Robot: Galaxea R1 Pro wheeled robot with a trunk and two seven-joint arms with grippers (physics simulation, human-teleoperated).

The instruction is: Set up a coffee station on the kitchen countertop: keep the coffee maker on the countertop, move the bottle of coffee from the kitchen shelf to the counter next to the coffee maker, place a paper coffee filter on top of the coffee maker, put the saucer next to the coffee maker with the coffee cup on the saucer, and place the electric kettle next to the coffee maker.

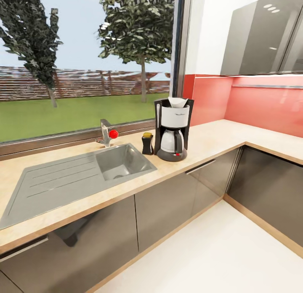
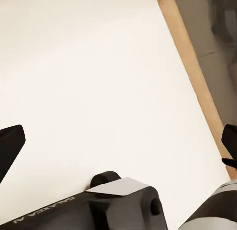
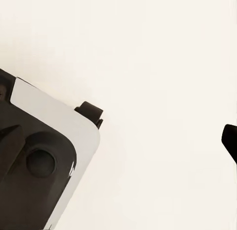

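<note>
A beige countertop (image 1: pixel 219 137) under the window carries a steel sink (image 1: pixel 75 175), coffee bottle (image 1: pixel 147 143) and filter-topped coffee maker (image 1: pixel 172 131). Left hand (image 2: pixel 118 146) gapes wide, empty; right hand's state unclear.

light: bright daylight via window (image 1: pixel 84 66) | glare: cabinet (image 1: pixel 261 32) reflections | render soft, wrist views washed-out

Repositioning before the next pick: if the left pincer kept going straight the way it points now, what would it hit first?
Most likely the white floor. The left wrist view looks along the fingers at bare floor, with the wooden plinth strip and dark cabinet front off to one side. Nothing stands between, though depth is hard to judge.
</note>
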